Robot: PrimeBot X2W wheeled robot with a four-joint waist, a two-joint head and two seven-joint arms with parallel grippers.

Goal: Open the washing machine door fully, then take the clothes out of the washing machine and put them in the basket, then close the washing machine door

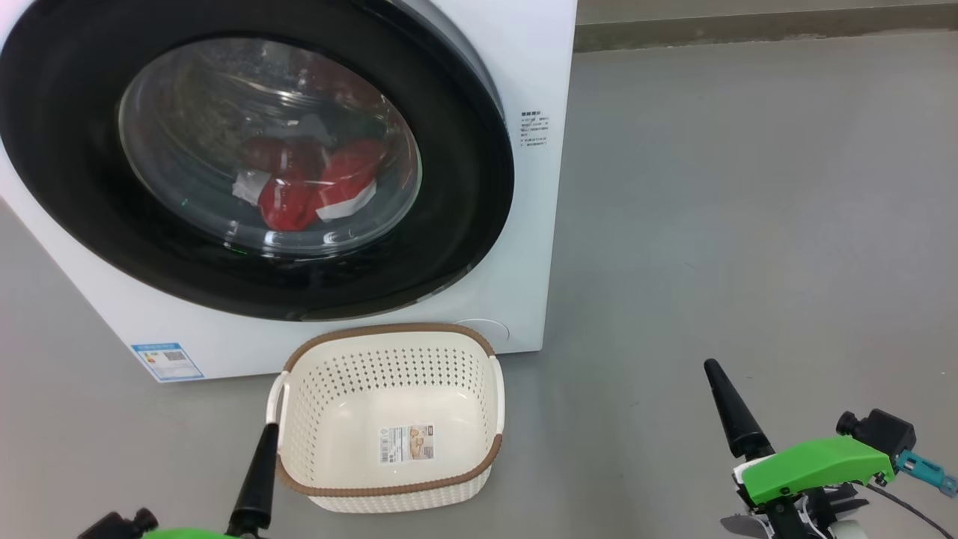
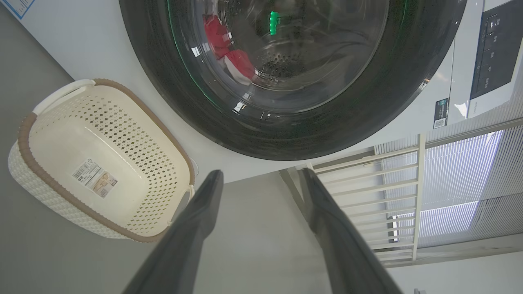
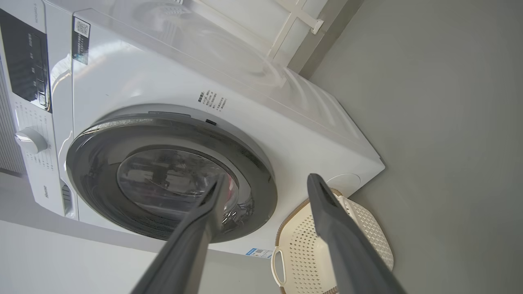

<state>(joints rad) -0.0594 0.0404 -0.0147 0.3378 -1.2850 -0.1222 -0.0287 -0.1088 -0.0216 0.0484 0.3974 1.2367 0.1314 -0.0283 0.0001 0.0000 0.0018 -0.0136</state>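
The white washing machine [image 1: 539, 224] stands at the upper left, its door [image 1: 464, 187] with the wide black rim lying against the front. Through the glass I see the red and white clothes [image 1: 314, 187] in the drum, also seen in the left wrist view as clothes [image 2: 222, 41]. The cream basket [image 1: 352, 374] sits on the floor just in front of the machine, with nothing but a sticker inside. My left gripper [image 2: 261, 173] is open beside the basket [image 2: 122, 122], below the door [image 2: 367, 110]. My right gripper [image 3: 267, 179] is open, off to the right, facing the door [image 3: 94, 163] and basket [image 3: 367, 228].
Grey floor [image 1: 748, 224] stretches to the right of the machine as far as a wall base [image 1: 748, 30]. A white slatted railing [image 2: 367, 192] stands beside the machine. The machine's control panel and knob [image 3: 30, 141] are above the door.
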